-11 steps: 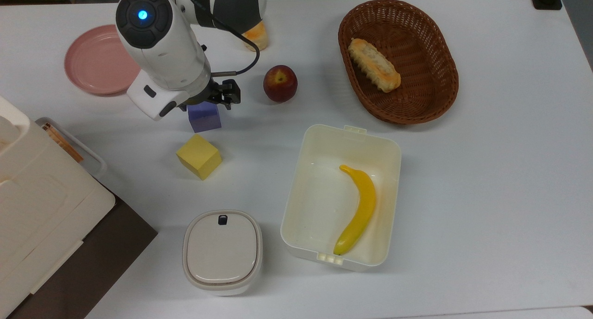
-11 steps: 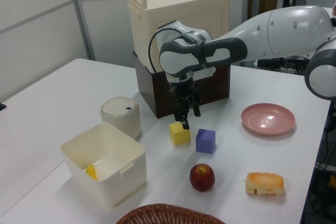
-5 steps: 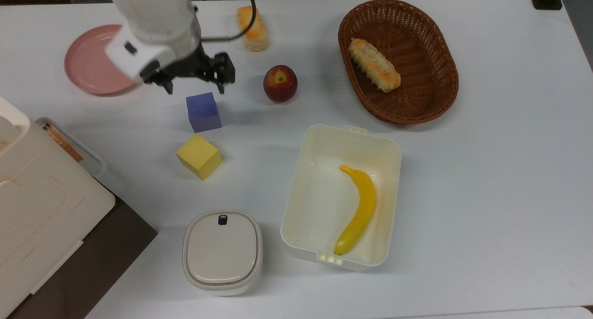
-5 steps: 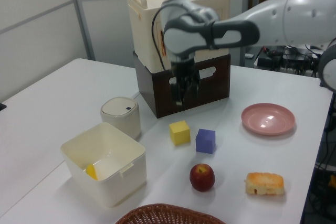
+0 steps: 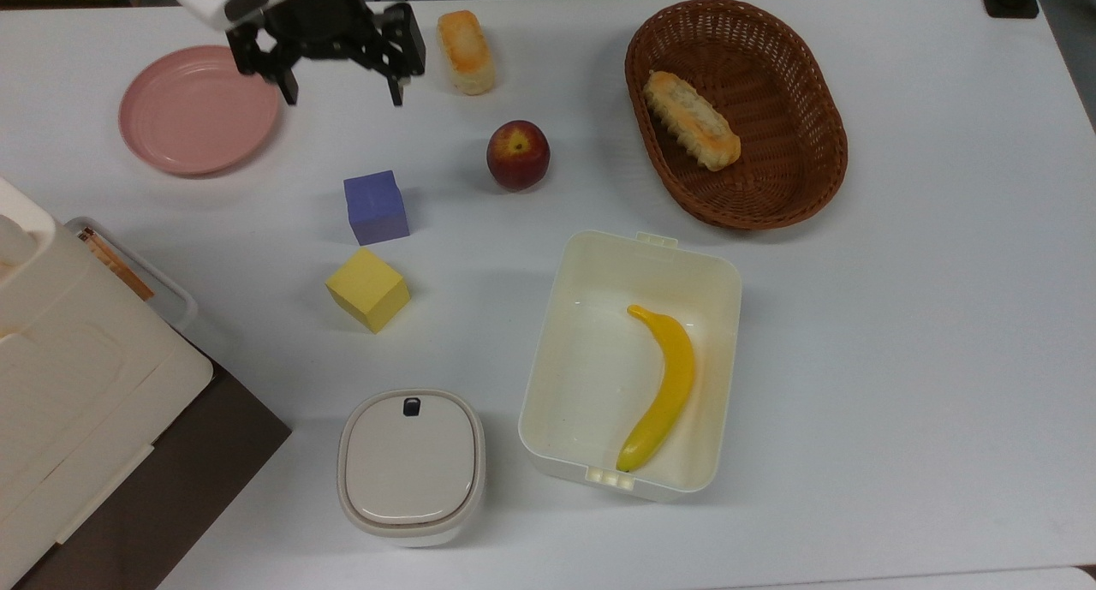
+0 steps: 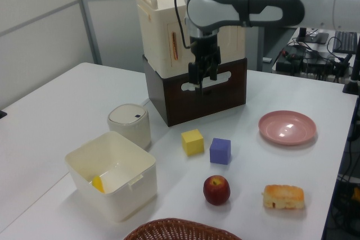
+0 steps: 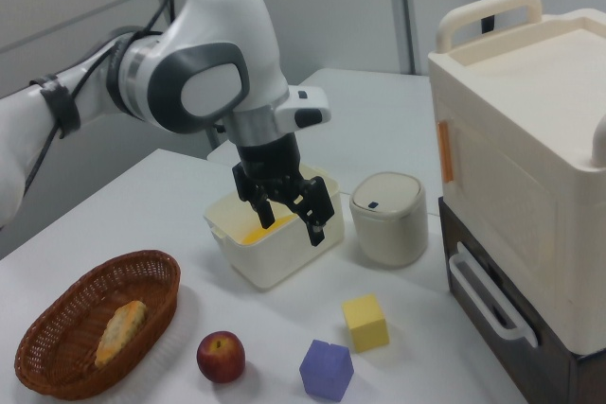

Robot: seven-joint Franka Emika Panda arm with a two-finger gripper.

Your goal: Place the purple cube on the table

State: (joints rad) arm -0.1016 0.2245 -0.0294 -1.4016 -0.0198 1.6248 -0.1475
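Note:
The purple cube (image 5: 376, 206) rests flat on the white table (image 5: 899, 316), beside a yellow cube (image 5: 367, 289) and apart from everything else. It also shows in the left view as the purple cube (image 6: 220, 150) and in the right view as the purple cube (image 7: 327, 369). My gripper (image 5: 342, 89) hangs open and empty high above the table, toward the top view's top from the cube, between the pink plate (image 5: 197, 110) and a bread roll (image 5: 467, 50). From the side, the gripper (image 6: 205, 81) (image 7: 292, 224) is well above the cube.
An apple (image 5: 518, 153) lies to the top view's right of the cube. A wicker basket (image 5: 771, 76) holds bread. A white box (image 5: 651, 243) holds a banana (image 5: 664, 384). A lidded canister (image 5: 411, 466) and a cream case on a brown crate (image 5: 68, 384) stand at the top view's lower left.
The gripper, which was low over the purple cube, has risen and drawn back toward the top view's top. The cube has stayed on the table.

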